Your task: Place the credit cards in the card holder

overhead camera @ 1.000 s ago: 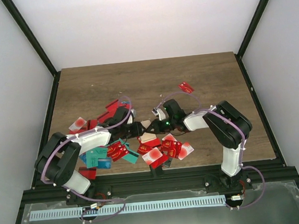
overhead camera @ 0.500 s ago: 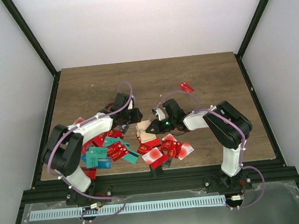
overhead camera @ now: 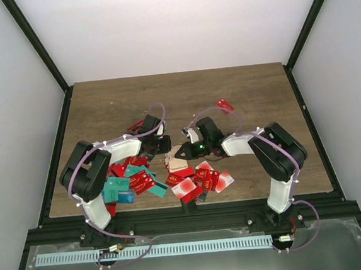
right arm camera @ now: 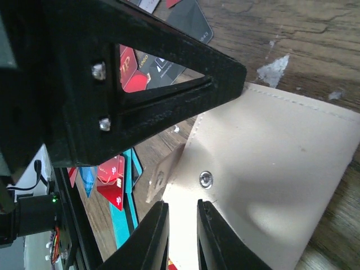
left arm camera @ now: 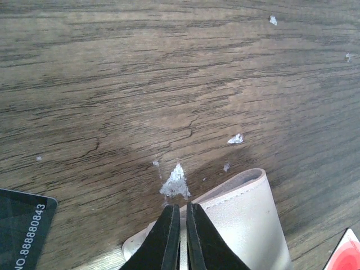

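The beige card holder [overhead camera: 177, 163] [left arm camera: 242, 225] [right arm camera: 270, 157] lies mid-table with its snap [right arm camera: 206, 179] facing up and its tab [right arm camera: 160, 177] sticking out. My right gripper [overhead camera: 181, 153] [right arm camera: 183, 211] is shut on the holder's edge just below the snap. My left gripper [overhead camera: 167, 145] [left arm camera: 180, 209] is shut, its tips over the holder's opposite edge with nothing visibly between them. Its black finger [right arm camera: 140, 84] looms over the holder's corner. Red, teal and black credit cards [overhead camera: 194, 181] lie scattered near the holder, with more [overhead camera: 133, 177] under the left arm.
One red card [overhead camera: 225, 105] lies alone further back on the right. A black numbered card [left arm camera: 22, 225] lies left of the left fingers and a red-and-white card's corner [left arm camera: 351, 250] to their right. White scuffs [left arm camera: 175, 183] mark the wooden table [overhead camera: 102, 104].
The left arm folded in and its gripper drew back a little from the holder toward the far side, then its jaws closed. The right gripper kept its hold and barely moved.
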